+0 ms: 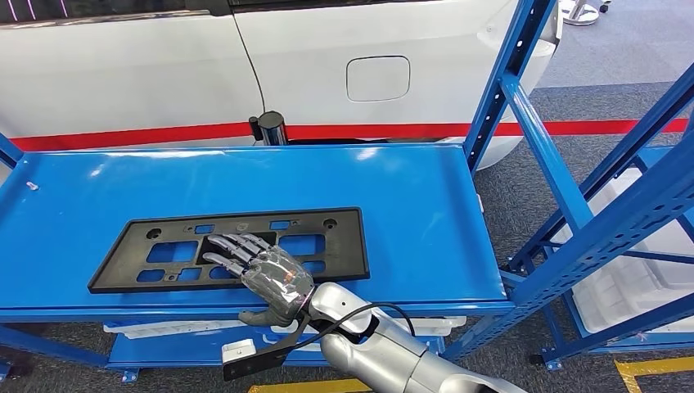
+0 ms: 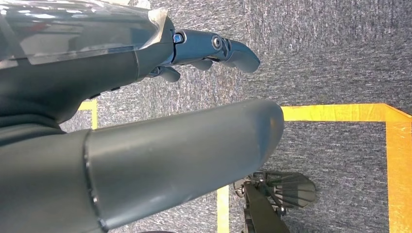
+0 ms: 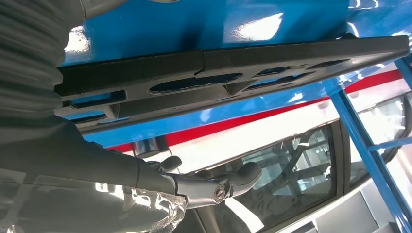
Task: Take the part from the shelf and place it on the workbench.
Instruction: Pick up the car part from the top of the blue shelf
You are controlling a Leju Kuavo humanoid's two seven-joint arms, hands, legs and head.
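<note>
Risk: the black plastic part (image 1: 237,246), a flat perforated panel, lies flush on the blue shelf (image 1: 409,196) with its near edge just inside the shelf's front lip. A grasp from above may find no purchase under that edge; the panel may slide away from the lip or tip out of a one-sided hold.

The right hand (image 1: 260,274) sits over the part's near edge, fingers extended and spread across the cut-outs, thumb below the shelf lip. It appears open and grips nothing; whether the fingers touch the part cannot be told.

The left hand (image 2: 145,121) hangs over grey carpet, empty, fingers loosely extended.

Beyond the shelf stands a white car (image 1: 344,57).
</note>
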